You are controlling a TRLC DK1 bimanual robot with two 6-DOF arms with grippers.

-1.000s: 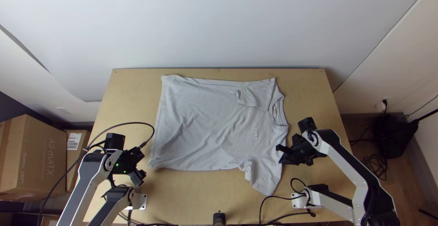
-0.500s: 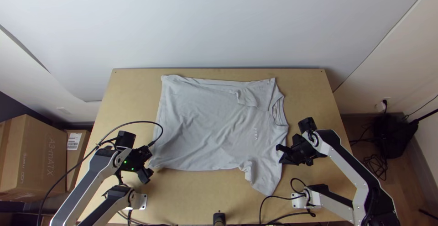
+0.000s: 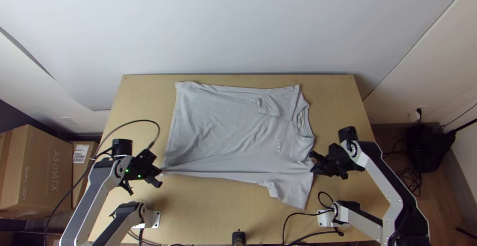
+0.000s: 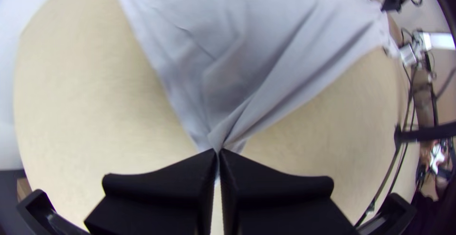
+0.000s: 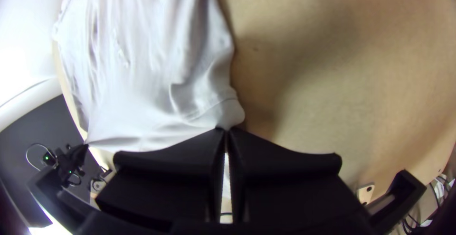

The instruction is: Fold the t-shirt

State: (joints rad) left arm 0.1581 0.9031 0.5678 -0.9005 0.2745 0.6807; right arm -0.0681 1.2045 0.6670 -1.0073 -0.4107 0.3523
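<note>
The left gripper [image 4: 218,152] has its wide flat black fingers closed on the near corner of the hem, with a little cloth pinched between the tips. The right gripper [image 5: 226,131] is clamped in the same manner at the shoulder, near the root of the near sleeve [image 3: 294,191]. Between them, the near side of the light grey cotton t-shirt [image 3: 233,131] is drawn almost straight, and long creases run out from both grips. The shirt itself is spread on the light wooden tabletop [image 3: 218,216], its collar [image 3: 302,122] toward the right arm. Along the far side, a narrow strip and the far sleeve [image 3: 269,106] seem already turned inward over the body.

I judge that the step in hand is to fold the near side over toward the middle. For this, both grippers should rise together and travel away from the bases at equal speed, so that the edge remains parallel to the far one. The pull must be moderate (too strong, and the small pinch at the hem could slip out). The near sleeve should be carried inward with the panel, not left hanging outside. It is better to lower the edge fully before the fingers open, otherwise the cloth may drop in a bunch.
</note>
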